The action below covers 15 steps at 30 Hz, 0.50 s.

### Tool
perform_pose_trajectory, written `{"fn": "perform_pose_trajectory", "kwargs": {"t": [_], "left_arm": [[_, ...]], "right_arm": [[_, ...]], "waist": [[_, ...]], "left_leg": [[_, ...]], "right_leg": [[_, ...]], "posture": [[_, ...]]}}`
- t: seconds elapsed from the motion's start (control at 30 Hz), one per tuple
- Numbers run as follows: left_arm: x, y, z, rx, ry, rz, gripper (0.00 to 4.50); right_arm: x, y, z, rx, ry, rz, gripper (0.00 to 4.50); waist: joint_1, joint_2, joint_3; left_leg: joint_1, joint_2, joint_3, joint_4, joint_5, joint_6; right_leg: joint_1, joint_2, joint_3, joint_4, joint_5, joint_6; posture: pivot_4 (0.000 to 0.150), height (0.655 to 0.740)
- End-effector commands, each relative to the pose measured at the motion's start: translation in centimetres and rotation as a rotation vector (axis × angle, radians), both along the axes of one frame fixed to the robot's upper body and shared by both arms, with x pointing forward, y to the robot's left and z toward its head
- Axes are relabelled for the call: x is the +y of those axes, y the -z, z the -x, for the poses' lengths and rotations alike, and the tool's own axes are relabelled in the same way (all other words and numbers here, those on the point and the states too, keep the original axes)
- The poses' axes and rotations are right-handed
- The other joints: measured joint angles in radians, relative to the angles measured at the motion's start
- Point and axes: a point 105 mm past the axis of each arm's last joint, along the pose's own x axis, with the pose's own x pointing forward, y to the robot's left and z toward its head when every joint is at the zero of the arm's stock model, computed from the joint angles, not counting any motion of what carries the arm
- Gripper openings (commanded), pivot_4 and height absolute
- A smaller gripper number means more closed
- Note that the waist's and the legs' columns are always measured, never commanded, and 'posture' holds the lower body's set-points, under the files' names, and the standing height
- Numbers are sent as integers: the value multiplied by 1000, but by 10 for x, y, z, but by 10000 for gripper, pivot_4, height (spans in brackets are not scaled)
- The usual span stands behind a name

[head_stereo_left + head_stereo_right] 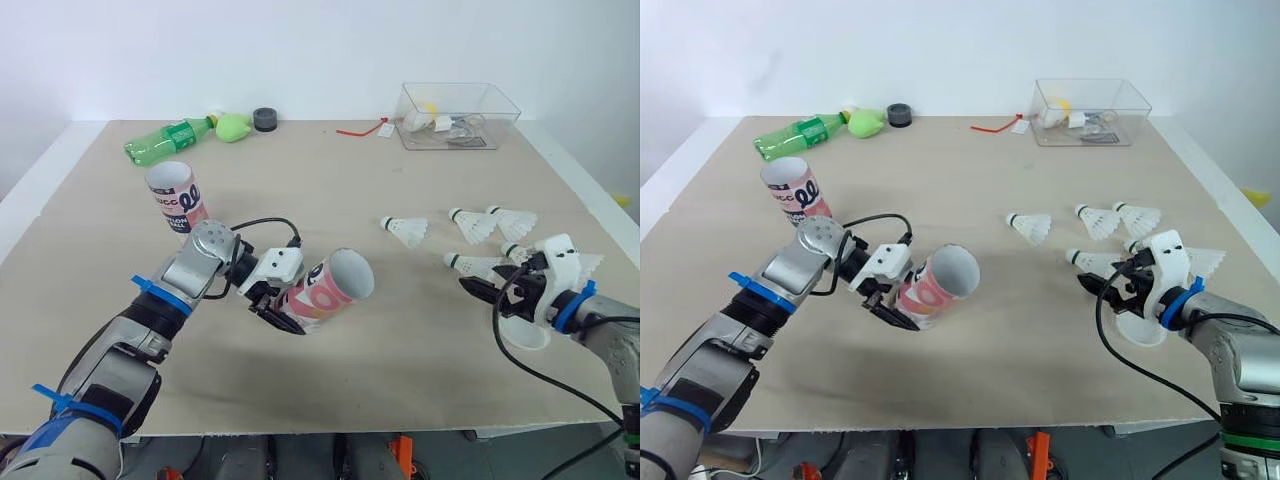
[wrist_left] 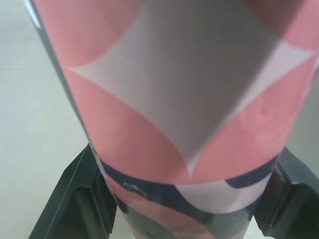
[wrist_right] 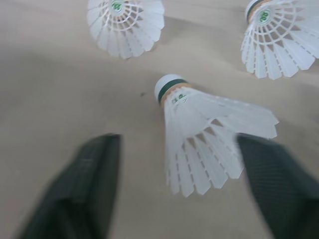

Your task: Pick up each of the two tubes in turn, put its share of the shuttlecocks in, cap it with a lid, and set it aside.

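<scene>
My left gripper (image 1: 277,303) is shut on a pink-and-white tube (image 1: 326,288), held tilted just above the table (image 1: 330,190) with its open mouth turned toward the right. In the left wrist view the tube (image 2: 179,114) sits between both fingers (image 2: 79,199). A second tube (image 1: 177,197) stands upright at the left. Several white shuttlecocks lie at the right, among them one (image 1: 405,229) nearest the middle. My right gripper (image 1: 487,292) is open low over the table, and a shuttlecock (image 3: 199,129) lies between its fingers, untouched. A white lid (image 1: 527,335) lies under that wrist.
At the back left lie a green bottle (image 1: 165,140), a green object (image 1: 233,127) and a black round piece (image 1: 265,119). A clear plastic box (image 1: 457,116) with small items stands at the back right, a red strip (image 1: 360,130) beside it.
</scene>
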Motion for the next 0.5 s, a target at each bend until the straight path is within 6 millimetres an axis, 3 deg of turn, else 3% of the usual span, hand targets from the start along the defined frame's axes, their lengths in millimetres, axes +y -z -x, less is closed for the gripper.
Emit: {"fn": "perform_pose_trajectory", "kwargs": {"t": [0.03,0.17,0.2,0.37,0.5], "left_arm": [[0,-12,-4,-52,-1,15,28376],[0,-10,-3,-53,1,15,28376],[0,-9,-3,-52,0,14,28376],[1,-6,-7,-50,-15,10,28376],[5,-5,-15,-53,-42,-1,28376]], "right_arm": [[-2,-7,-6,-43,11,22,21618],[-3,-6,-9,-55,19,32,2769],[-2,-7,-9,-57,12,30,1179],[9,-15,-8,-92,-57,51,1179],[26,-44,-6,-194,-191,127,1179]], "waist": [[0,0,0],[0,0,0],[0,0,0],[0,0,0],[0,1,0]], "left_leg": [[0,0,0,0,0,0],[0,0,0,0,0,0],[0,0,0,0,0,0],[0,0,0,0,0,0],[0,0,0,1,0,0]], "right_leg": [[0,0,0,0,0,0],[0,0,0,0,0,0],[0,0,0,0,0,0],[0,0,0,0,0,0],[0,0,0,0,1,0]], "posture": [[1500,7400],[1500,7400],[1500,7400],[1500,7400],[1500,7400]]}}
